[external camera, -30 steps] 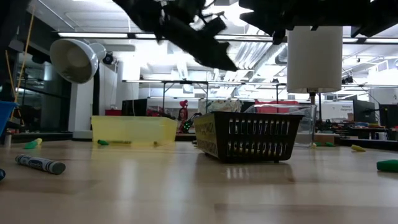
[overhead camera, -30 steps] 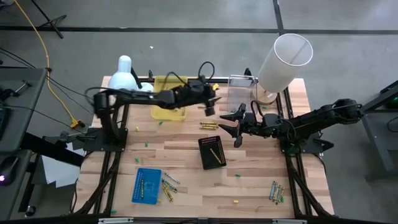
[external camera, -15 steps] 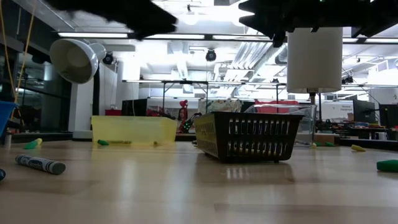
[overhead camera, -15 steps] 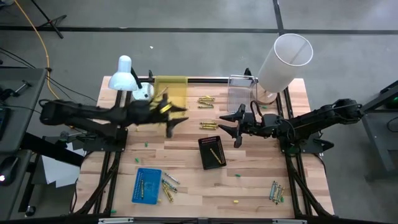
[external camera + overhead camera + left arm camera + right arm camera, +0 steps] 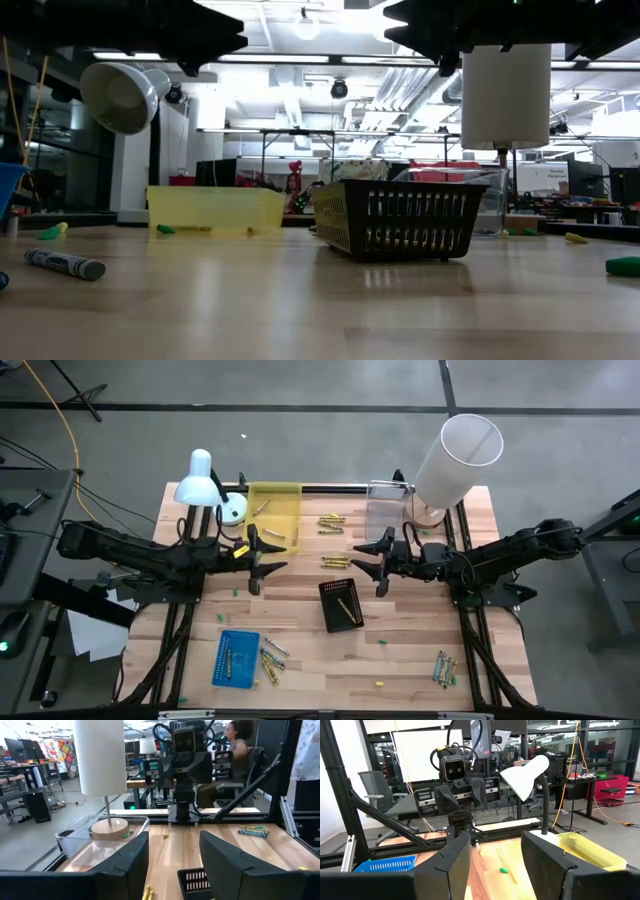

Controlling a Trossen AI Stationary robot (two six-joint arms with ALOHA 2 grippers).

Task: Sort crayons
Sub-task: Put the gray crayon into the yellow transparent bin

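- Your left gripper hangs over the table's left half, at about 5 o'clock from the yellow tray, fingers spread and holding nothing.
- Your right gripper faces it from the right, just at 1 o'clock from the black basket, also spread and empty.
- Only the high view lays out the crayons for you: a loose group between the yellow tray and the clear tray, a few at 12 o'clock from the black basket, one yellow stick inside that basket, a bunch beside the blue tray, and another bunch at the table's 4 o'clock corner.
- The low view gives you what the overhead cannot: a greyish crayon lying flat on the wood near the left edge.
- The left wrist view shows you a person seated beyond the table, and the right arm head-on.
- The right wrist view shows you the white lamp standing beside the yellow tray.
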